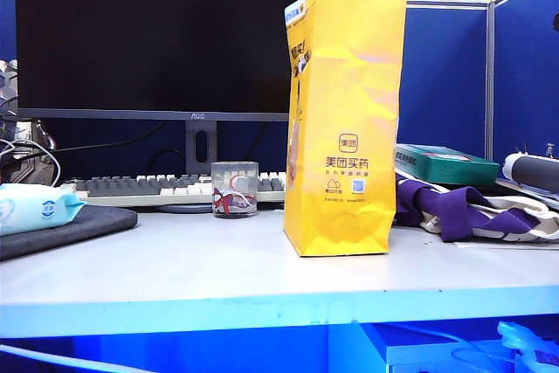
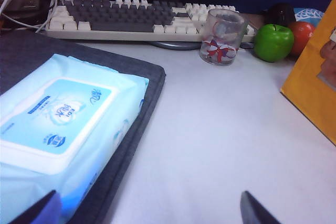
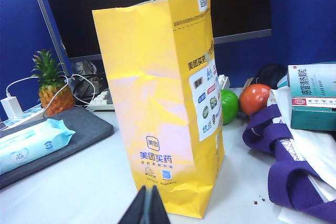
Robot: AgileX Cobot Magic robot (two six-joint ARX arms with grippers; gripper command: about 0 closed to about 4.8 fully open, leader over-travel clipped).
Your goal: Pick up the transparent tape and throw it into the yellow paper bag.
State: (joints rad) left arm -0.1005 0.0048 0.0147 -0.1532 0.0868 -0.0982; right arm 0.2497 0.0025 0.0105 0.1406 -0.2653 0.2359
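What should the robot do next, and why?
Probably swing the open left end effector around to look for the tape: no roll shows in any view, only a glass cup near the yellow bag. The right end effector is shut.

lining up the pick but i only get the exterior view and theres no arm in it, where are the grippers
observer: the left gripper is open, low over the desk, next to the wipes pack.
operator: and the right one
observer: the right gripper is shut, pointing at the base of the yellow paper bag.
operator: anything hidden behind the bag from my side
observer: yes, a green apple and a red fruit sit behind it, near the end of the keyboard.
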